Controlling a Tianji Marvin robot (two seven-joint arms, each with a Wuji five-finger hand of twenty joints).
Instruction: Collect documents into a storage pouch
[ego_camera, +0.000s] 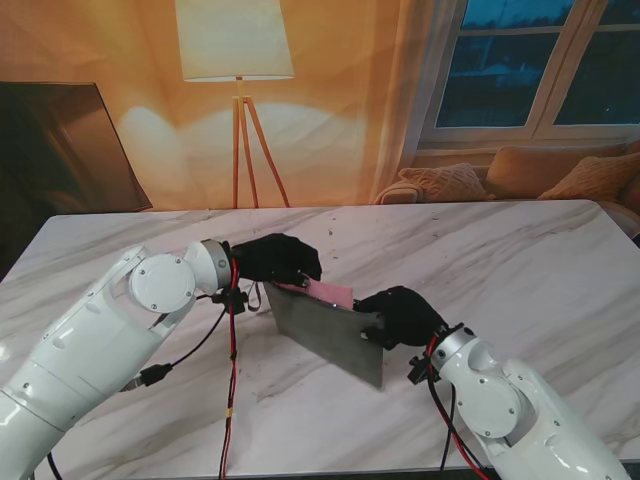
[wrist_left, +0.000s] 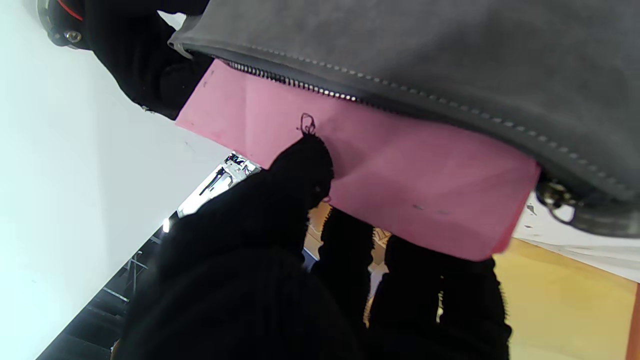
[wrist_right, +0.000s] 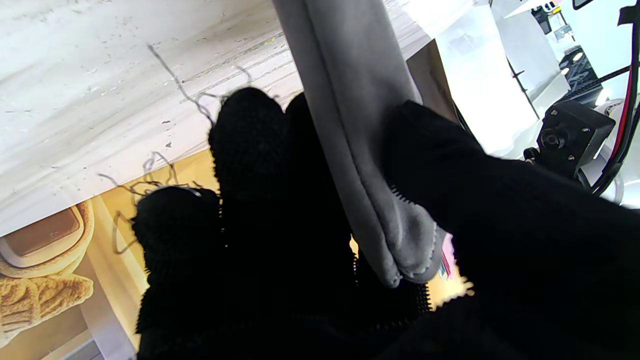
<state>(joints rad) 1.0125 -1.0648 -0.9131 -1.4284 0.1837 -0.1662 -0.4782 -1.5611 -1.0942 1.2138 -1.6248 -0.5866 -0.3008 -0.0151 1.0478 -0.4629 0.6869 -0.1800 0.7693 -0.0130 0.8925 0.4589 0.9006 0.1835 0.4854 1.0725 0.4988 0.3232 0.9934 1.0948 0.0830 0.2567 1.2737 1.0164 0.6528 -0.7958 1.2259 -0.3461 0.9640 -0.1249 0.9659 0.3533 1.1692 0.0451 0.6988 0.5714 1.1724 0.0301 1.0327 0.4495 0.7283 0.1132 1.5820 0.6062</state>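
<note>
The pink paper sheet (wrist_left: 400, 185) sits half inside the flat grey zippered fabric pouch (ego_camera: 330, 335), held up off the white marble counter (ego_camera: 520, 260). Left hand (ego_camera: 278, 258) pinches the sheet; right hand (ego_camera: 400, 315) clamps the pouch's corner. Paper could snag on the zipper teeth and buckle (it looks floppy). No readable writing, just a loose thread from the glove's fingertip.

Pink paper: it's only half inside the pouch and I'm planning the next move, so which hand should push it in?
Left. The left hand already grips the pink paper at the zipper opening; the right hand is holding the grey pouch.
</note>
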